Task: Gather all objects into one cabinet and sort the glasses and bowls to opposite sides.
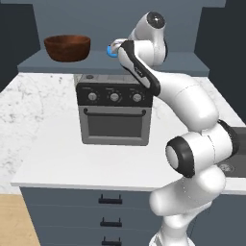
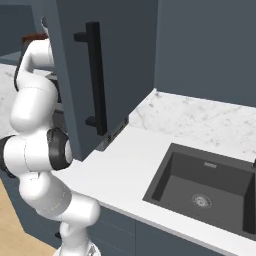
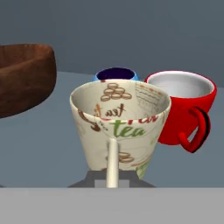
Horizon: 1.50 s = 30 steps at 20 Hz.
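My gripper (image 3: 112,175) is shut on the handle of the pale beige mug (image 3: 120,127), which stands upright and prints "tea". Right behind the mug sits the little blue bowl (image 3: 116,74), and the red mug (image 3: 183,109) stands to its right with the handle toward me. The wide brown bowl (image 3: 22,78) lies to the left, apart from them. From the left base view the arm reaches onto the shelf of the cabinet (image 1: 192,62), with the gripper (image 1: 116,46) by the blue bowl (image 1: 111,50) and the brown bowl (image 1: 67,47) further left.
A grey toaster oven (image 1: 114,113) stands on the white marble counter (image 1: 43,144) under the shelf. The open cabinet door (image 2: 120,65) with its black bar handle (image 2: 97,75) hangs close to the arm. A dark sink (image 2: 205,190) lies at the right.
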### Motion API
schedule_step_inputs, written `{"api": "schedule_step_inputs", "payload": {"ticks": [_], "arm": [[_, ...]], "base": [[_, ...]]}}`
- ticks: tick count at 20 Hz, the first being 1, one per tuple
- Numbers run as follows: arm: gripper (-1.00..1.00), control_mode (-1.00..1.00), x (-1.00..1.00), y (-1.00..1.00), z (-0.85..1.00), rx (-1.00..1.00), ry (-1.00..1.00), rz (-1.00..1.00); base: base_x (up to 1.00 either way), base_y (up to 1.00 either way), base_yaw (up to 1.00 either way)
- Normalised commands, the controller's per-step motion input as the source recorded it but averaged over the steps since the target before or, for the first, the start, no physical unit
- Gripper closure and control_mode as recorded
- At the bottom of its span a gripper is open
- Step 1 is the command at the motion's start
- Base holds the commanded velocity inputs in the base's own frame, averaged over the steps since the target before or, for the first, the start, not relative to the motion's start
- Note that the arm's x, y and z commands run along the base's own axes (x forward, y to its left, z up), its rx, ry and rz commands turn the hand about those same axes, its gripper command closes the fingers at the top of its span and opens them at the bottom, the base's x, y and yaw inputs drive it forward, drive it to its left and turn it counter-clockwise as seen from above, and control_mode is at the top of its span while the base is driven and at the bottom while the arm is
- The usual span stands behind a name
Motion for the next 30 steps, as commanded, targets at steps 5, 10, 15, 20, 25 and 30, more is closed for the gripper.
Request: {"api": "schedule_step_inputs", "payload": {"ticks": [5,10,15,20,25,30], "arm": [[1.0,-1.0,0.17,0.2,0.0,-0.04,-0.01,0.05],[1.0,-1.0,0.0,0.21,-0.12,-0.1,-0.06,0.07],[1.0,-1.0,0.0,0.05,-0.34,-0.16,-0.08,0.09],[1.0,-1.0,0.02,0.0,-0.42,-0.11,-0.07,0.07],[1.0,-1.0,0.25,-0.1,-0.06,0.0,0.0,-0.01],[1.0,-1.0,0.46,-0.16,0.0,0.05,0.0,-0.06]], "base": [[0.0,0.0,0.0],[0.0,0.0,0.0],[0.0,0.0,0.0],[0.0,0.0,0.0],[0.0,0.0,0.0],[0.0,0.0,0.0]]}}
